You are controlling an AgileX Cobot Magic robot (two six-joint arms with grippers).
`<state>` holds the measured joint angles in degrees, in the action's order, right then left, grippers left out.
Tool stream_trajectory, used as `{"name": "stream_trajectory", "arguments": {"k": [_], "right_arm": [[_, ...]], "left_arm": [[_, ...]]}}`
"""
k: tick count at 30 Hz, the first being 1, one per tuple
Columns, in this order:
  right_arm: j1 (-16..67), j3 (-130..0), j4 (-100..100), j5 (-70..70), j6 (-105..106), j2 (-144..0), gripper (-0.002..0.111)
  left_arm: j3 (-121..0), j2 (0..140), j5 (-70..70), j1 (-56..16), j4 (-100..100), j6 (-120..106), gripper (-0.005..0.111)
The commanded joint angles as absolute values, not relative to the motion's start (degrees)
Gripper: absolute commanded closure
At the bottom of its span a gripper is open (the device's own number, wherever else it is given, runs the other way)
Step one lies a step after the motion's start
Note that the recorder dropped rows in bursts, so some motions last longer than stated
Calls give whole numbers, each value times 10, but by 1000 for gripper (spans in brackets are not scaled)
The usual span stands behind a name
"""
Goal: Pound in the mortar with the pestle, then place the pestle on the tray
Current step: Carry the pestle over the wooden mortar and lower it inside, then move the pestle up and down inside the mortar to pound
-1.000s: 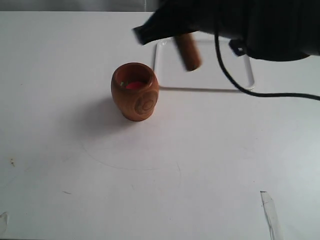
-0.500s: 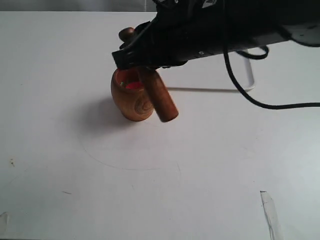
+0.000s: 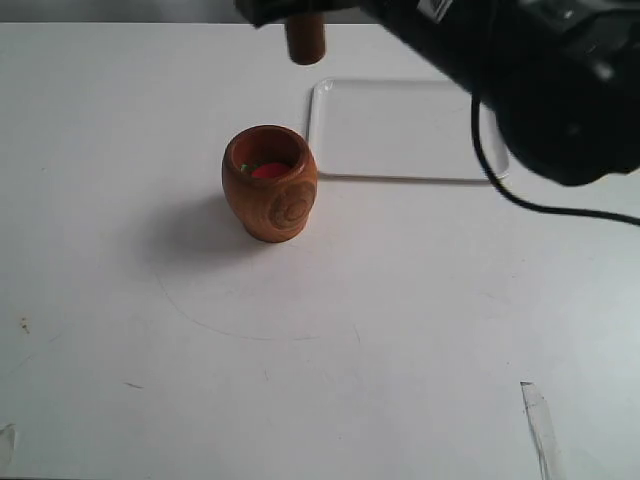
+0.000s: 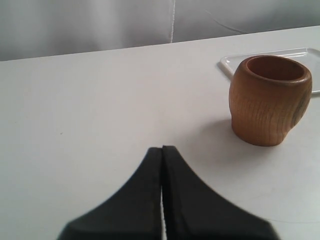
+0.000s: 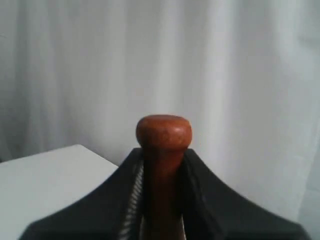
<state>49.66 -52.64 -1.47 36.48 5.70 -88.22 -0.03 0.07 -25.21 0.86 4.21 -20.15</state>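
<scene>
Pestle (image 3: 305,41) now higher, handle between right fingers (image 5: 212,202)

On white table (image 3: 420,330): mortar (image 3: 270,183) standing upright; tray (image 3: 405,130) lying flat just beside it. Faint marks across bare surface.

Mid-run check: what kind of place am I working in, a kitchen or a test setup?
Likely a staged test bench, not a kitchen: a plain white table, a white curtain behind it, and the mortar, tray and pestle set out as props.
</scene>
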Motion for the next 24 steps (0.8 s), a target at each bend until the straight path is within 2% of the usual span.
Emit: {"name": "stream_trajectory", "arguments": {"k": [1, 7, 11, 24], "right_arm": [[499, -510, 102, 529, -51, -955, 108], [499, -511, 116, 654, -66, -1073, 108], [499, -514, 95, 683, -66, -1108, 108], [498, -514, 103, 520, -31, -1125, 108]], "left_arm": [[0, 0, -250, 4, 38, -197, 107], [0, 0, -250, 4, 38, -197, 107], [0, 0, -250, 4, 38, -197, 107], [0, 0, -250, 4, 38, -197, 107]]}}
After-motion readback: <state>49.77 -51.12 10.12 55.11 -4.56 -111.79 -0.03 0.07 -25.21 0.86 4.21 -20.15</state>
